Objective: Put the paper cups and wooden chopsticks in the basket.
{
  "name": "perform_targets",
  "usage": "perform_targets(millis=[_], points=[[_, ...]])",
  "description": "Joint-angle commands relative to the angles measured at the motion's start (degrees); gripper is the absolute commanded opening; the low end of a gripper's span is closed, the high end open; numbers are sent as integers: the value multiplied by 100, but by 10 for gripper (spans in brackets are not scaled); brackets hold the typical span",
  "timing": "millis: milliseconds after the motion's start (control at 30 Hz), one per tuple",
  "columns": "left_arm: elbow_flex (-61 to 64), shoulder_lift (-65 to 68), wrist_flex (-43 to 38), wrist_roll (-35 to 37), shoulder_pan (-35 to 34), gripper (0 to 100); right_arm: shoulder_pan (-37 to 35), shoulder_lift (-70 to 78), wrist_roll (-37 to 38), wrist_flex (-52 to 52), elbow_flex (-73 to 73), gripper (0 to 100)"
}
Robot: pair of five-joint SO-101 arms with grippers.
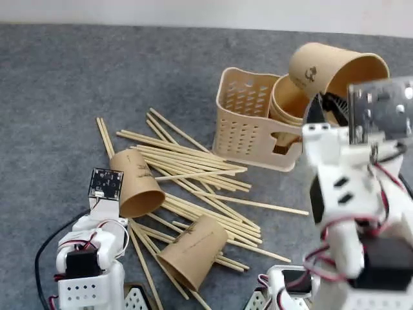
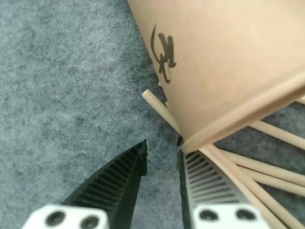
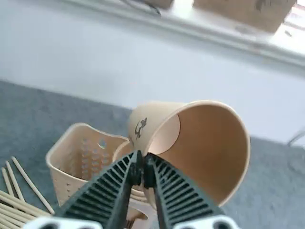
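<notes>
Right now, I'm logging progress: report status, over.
Right gripper shut on paper cup over basket. Left gripper open beside lying cup. Chopsticks scattered on table. Second cup sits inside basket.

- Basket: beige plastic with slotted walls, standing upright at the far side of the grey mat.
- Nested cup: brown paper, upright with its mouth up, inside the basket.
- Raised cup: brown paper, tilted on its side above the basket, rim pinched by the right gripper.
- Left fallen cup: on its side across the chopsticks.
- Near fallen cup: on its side across the chopsticks.
- Chopsticks: pale wood, a loose scattered heap in front of the basket.
</notes>
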Motion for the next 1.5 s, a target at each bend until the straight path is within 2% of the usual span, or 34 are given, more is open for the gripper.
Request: perform_targets(millis=[0,200,400,600,667,967,1200,1467], points=[[119,-4,0,44,-31,120,215,233,70,-119,-13,5],[119,-4,0,44,-31,120,233,295,440,321,-4,5],[119,-4,0,44,-31,120,207,312,598,295,514,13],[119,-4,0,44,-31,120,48,303,545,295,769,183],[119,-4,0,44,-31,120,48,303,545,242,769,210],[119,-4,0,44,-31,120,-92,295,519,-971,1244,210],[119,-4,0,44,-31,120,-813,303,-334,-1991,1886,210],[119,-4,0,44,-31,120,-1007,303,-457,-2914,2220,210]])
